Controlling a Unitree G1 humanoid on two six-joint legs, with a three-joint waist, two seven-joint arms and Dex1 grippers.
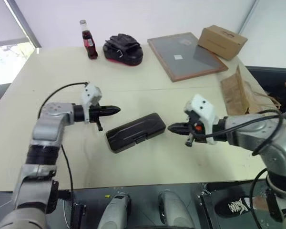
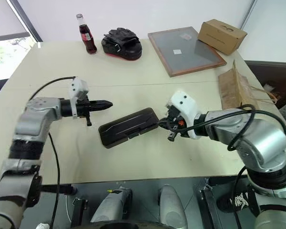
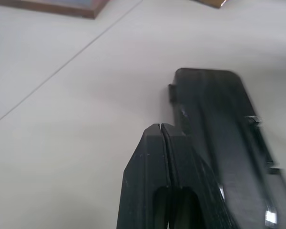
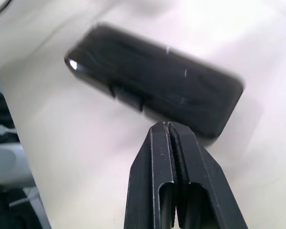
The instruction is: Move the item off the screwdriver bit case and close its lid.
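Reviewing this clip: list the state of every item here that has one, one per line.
screwdriver bit case: flat on the table, nothing on top.
lid: shut.
paper bag: off the case, at the table's right edge.
left gripper: shut, empty, above the table.
right gripper: shut, empty, by the case's end.
bottle: upright, capped.
cardboard box: closed.

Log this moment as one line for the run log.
dark plastic screwdriver bit case: lid down | brown kraft paper bag: on table, off case | left gripper: shut, empty | right gripper: shut, empty
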